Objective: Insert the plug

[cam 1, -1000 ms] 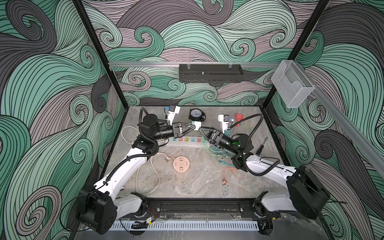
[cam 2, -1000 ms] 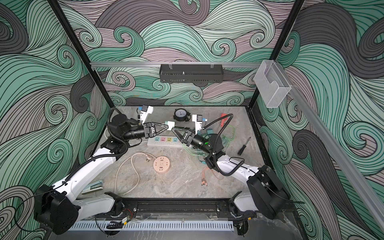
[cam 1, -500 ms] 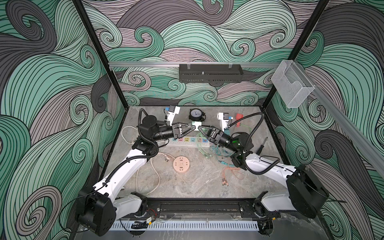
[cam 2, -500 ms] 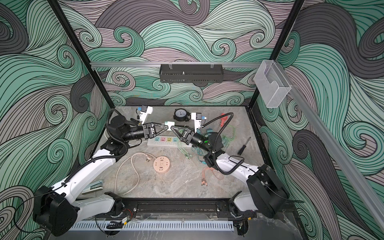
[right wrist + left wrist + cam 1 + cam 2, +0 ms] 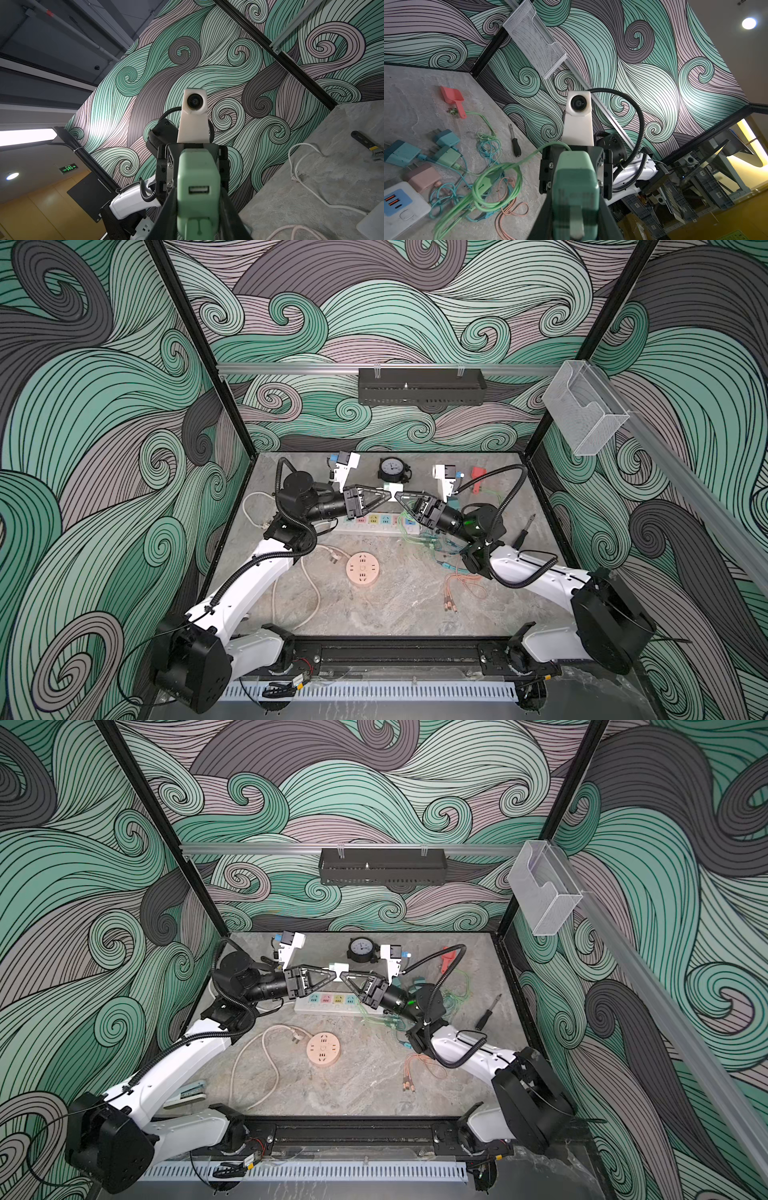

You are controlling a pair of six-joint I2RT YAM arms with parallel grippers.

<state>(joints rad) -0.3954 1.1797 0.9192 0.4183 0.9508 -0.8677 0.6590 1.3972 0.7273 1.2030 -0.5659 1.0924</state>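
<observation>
A mint-green charger block (image 5: 392,490) (image 5: 336,968) hangs in mid-air over the table, between two gripper tips that meet. My left gripper (image 5: 385,495) (image 5: 576,199) is shut on the charger (image 5: 575,182); a metal prong faces its camera. In the right wrist view the charger (image 5: 198,172) shows one empty USB port. Below that port the green plug (image 5: 198,227) sits against the charger's face, and my right gripper (image 5: 399,496) (image 5: 198,218) is shut on it. The plug's green cable (image 5: 500,168) trails down to the table. How deep the plug sits is hidden.
Under the grippers lies a white power strip (image 5: 374,523) with coloured sockets. A round pink socket (image 5: 362,568) and its white cord lie in front. A gauge (image 5: 392,469), red scoop (image 5: 478,477), screwdriver (image 5: 524,527), tangled cables (image 5: 438,541) and spare chargers (image 5: 446,155) surround them.
The right gripper's jaws have closed on the plug at the charger's face. Both grippers stay tip to tip in the same spot; the left has not visibly moved.
</observation>
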